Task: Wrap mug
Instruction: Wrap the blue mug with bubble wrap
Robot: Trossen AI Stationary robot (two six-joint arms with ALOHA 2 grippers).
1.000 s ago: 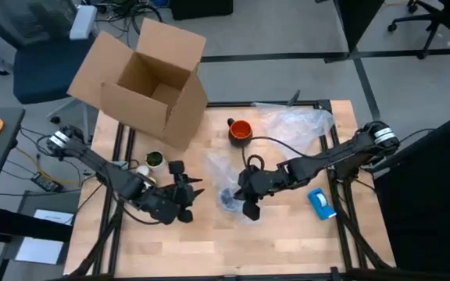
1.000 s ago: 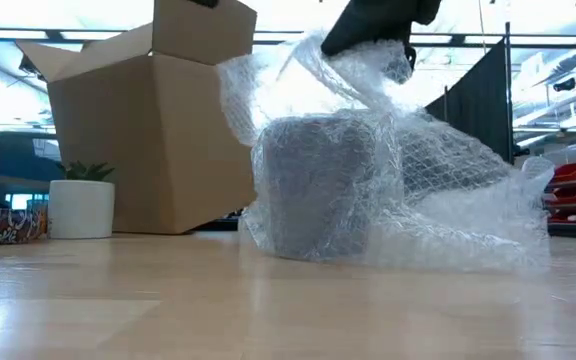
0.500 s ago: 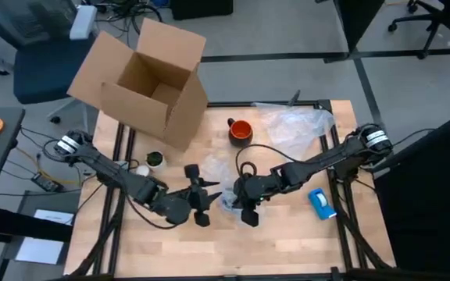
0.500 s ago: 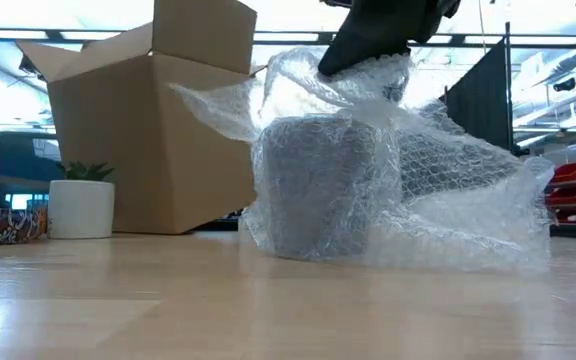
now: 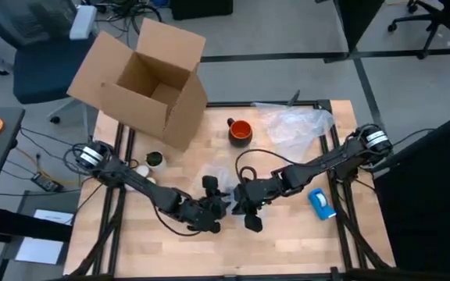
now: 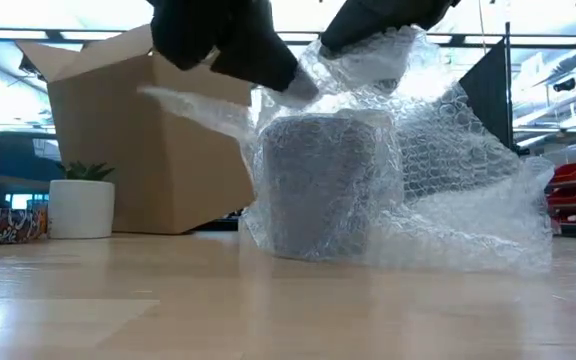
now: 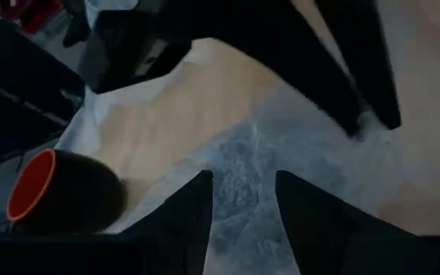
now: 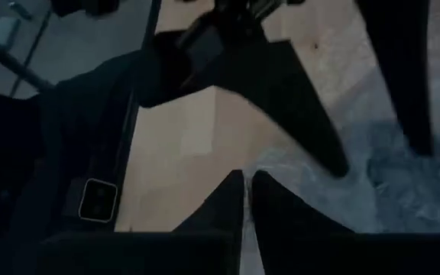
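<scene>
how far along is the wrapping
Done: a grey cup sits with bubble wrap drawn up around it. In hand: the right hand pinches a flap above it, and the open left hand is at the other edge. Left: closing the wrap; the orange mug stands bare.

An open cardboard box (image 5: 143, 82) is lying tilted well behind the left gripper (image 5: 213, 208), off to its outer side. A small potted plant (image 6: 81, 205) is standing near the box's front. A blue object (image 5: 321, 201) is lying near the right gripper (image 5: 245, 206), on its outer side. Crumpled clear plastic (image 5: 295, 125) is sitting well behind that gripper.
</scene>
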